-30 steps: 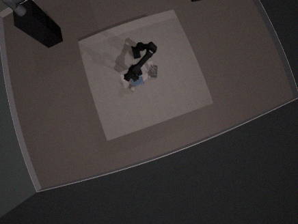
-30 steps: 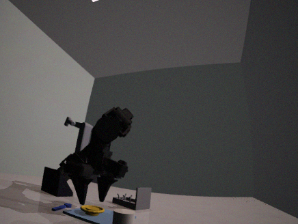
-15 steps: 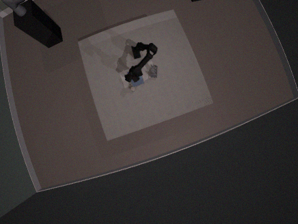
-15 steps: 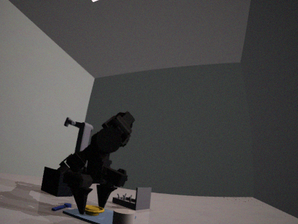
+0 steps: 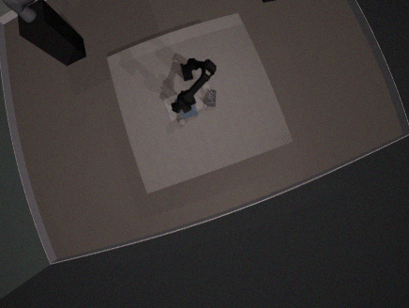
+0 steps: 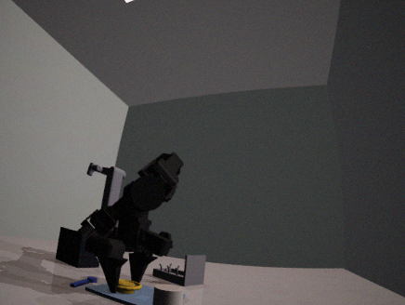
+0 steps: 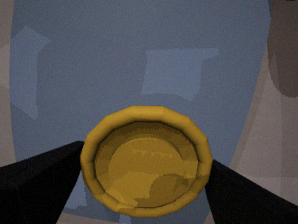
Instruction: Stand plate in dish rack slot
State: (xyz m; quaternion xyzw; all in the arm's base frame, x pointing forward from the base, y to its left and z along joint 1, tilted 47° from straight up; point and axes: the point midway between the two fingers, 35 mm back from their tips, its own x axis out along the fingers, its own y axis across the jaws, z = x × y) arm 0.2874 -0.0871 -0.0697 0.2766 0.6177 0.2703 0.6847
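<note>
The yellow plate lies flat on the blue mat. My gripper is down at the plate, with one finger on either side of its rim. The fingertips stand wide and very close to the rim; whether both press on it is not clear. In the top view the arm hides the plate. The grey dish rack stands apart from the gripper, right of the mat in the top and exterior views. Its slots look empty in the exterior view.
A pale cylinder stands at the mat's edge, close to the gripper. A blue handled object lies left of the mat in the exterior view. The arm's dark base is behind it.
</note>
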